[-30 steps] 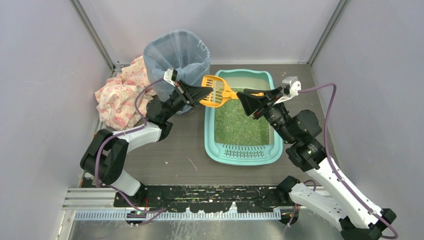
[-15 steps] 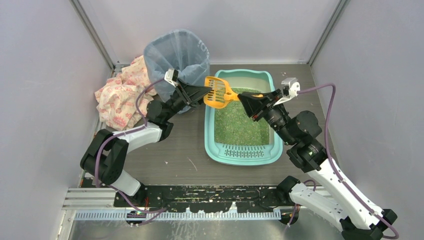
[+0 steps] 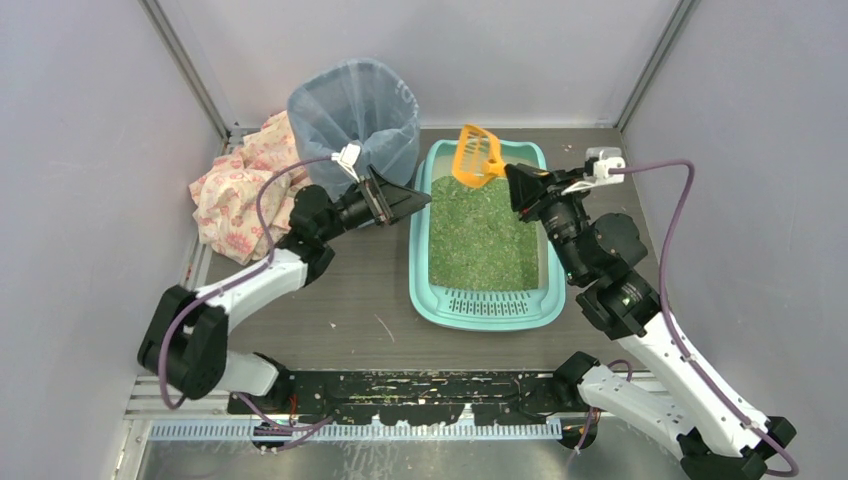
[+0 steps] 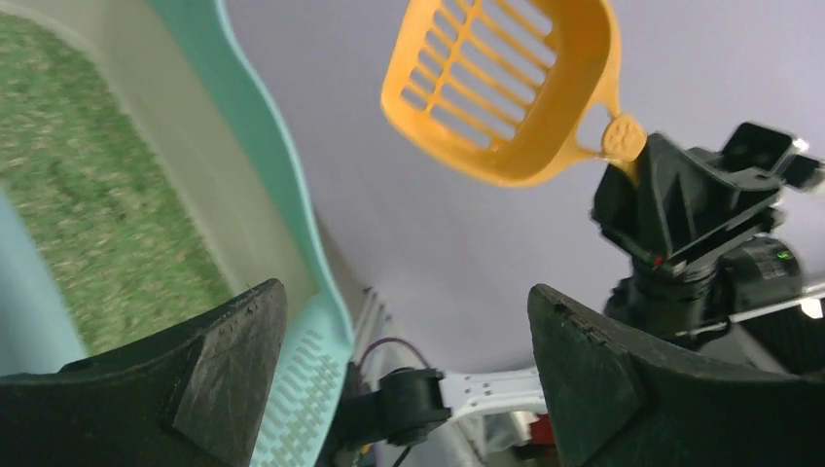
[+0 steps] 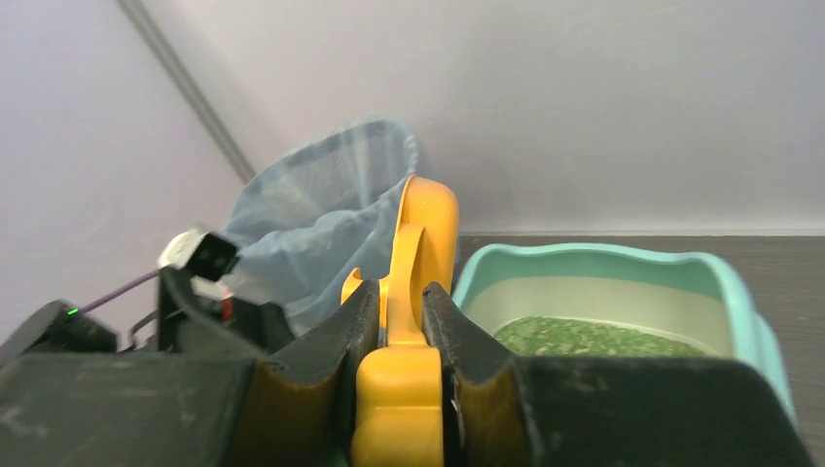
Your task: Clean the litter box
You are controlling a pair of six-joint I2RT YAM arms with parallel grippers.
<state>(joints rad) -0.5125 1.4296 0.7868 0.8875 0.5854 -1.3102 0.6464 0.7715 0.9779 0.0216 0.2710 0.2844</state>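
Right gripper (image 3: 512, 176): jaws closed narrow on the handle of the orange scoop (image 3: 477, 156). The right wrist view confirms it, with both fingers pressed flat against the handle's sides (image 5: 394, 309). Left gripper (image 3: 416, 199): jaws spread wide with nothing between them, plain in the left wrist view (image 4: 403, 294).

The litter box (image 3: 417, 252) lies flat on the table (image 3: 340, 300), right of centre and reaching toward the far edge, its slotted grate end toward the near edge. Green litter covers its floor. The scoop is held above the box's far end, slotted bowl uppermost. The overhead view shows that the bowl is empty. The left wrist view looks up through its slots (image 4: 506, 88) and shows them clear. The left gripper hovers just beside the box's left rim (image 4: 282, 165), at its far half.

The blue-grey lined bin (image 3: 350, 100) stands just left of the box's far left corner. Only the right wrist view shows its bag standing taller than the box rim (image 5: 584, 255). A crumpled patterned cloth (image 3: 240, 195) lies against the bin, near the table's left edge, seen overhead only.
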